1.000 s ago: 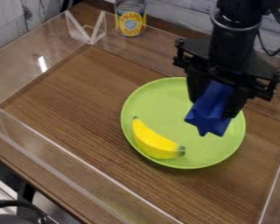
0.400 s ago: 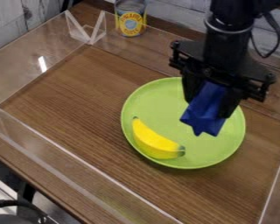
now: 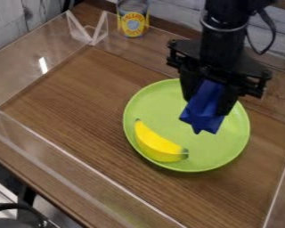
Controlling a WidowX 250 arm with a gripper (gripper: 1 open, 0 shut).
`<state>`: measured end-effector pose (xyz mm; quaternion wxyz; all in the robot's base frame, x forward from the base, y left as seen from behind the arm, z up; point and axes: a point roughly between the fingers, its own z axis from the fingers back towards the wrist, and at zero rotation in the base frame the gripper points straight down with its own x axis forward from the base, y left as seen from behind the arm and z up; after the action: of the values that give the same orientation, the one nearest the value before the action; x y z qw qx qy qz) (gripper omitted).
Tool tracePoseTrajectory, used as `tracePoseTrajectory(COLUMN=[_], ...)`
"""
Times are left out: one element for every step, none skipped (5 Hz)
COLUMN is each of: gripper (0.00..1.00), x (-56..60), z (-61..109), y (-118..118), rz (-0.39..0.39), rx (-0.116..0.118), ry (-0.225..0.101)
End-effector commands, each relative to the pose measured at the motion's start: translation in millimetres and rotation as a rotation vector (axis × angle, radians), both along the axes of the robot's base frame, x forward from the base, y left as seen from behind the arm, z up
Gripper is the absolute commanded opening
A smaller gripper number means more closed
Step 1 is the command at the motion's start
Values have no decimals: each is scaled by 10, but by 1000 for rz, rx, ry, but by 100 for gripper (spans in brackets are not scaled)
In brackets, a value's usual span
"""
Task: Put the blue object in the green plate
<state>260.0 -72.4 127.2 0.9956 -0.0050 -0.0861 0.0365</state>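
blue object [image 3: 206, 110] over green plate [image 3: 234, 145], inside rim

A yellow banana [image 3: 159, 142] lies curved, a can with a yellow label [image 3: 133, 22] stands at the back of the wooden table [image 3: 74, 93], beside a clear acrylic stand [image 3: 85, 29].
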Motion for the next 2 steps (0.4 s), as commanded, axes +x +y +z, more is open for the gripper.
tracePoseTrajectory(gripper=[0, 0], x=[42, 57], z=[45, 6], y=[27, 45], rz=[15, 23], rx=[-13, -17], ry=[-28, -26])
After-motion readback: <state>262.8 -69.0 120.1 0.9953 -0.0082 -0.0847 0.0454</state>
